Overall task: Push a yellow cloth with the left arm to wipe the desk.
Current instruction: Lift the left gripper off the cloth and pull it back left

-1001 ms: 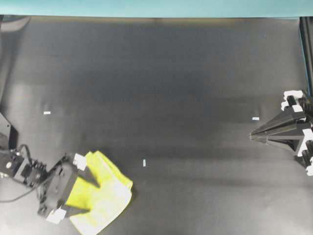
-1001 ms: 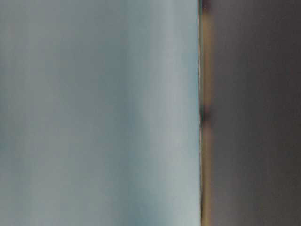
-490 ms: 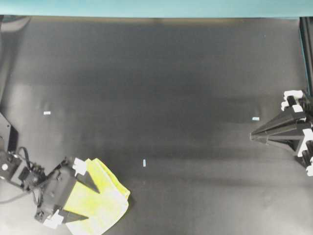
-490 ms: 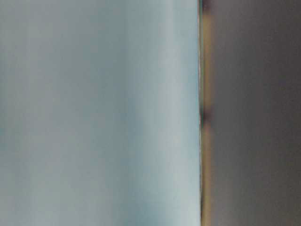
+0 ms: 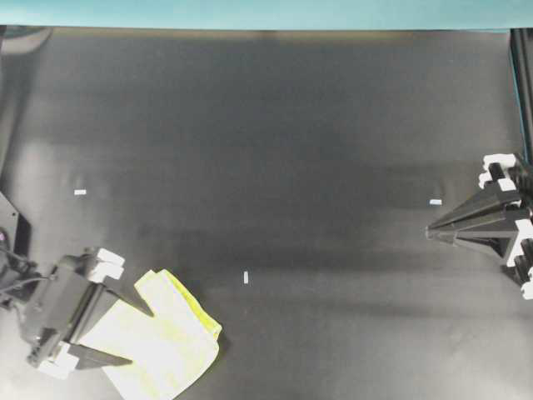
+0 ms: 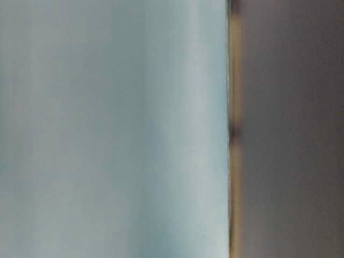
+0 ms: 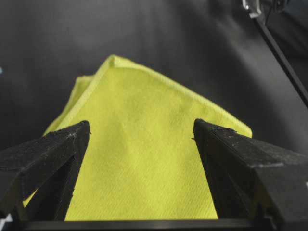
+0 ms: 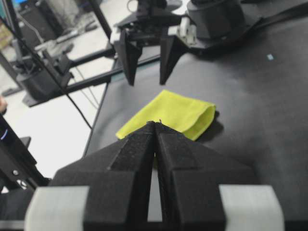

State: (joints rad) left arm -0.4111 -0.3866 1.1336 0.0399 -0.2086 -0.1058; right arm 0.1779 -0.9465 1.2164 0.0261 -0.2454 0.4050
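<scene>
The left gripper (image 5: pixel 131 333) has pulled back toward the near-left corner and now looks lifted: from the right wrist view its fingertips (image 8: pixel 131 77) hang above the yellow cloth (image 5: pixel 158 346) rather than pressing on it. That suggests the wiping stroke is finished or about to be reset. Its jaws stand wide apart, holding nothing, with the cloth lying flat just ahead of and under them, a little nearer the corner of the desk (image 5: pixel 275 150) than before. Far across the desk, the right gripper (image 5: pixel 430 231) sits closed and empty
</scene>
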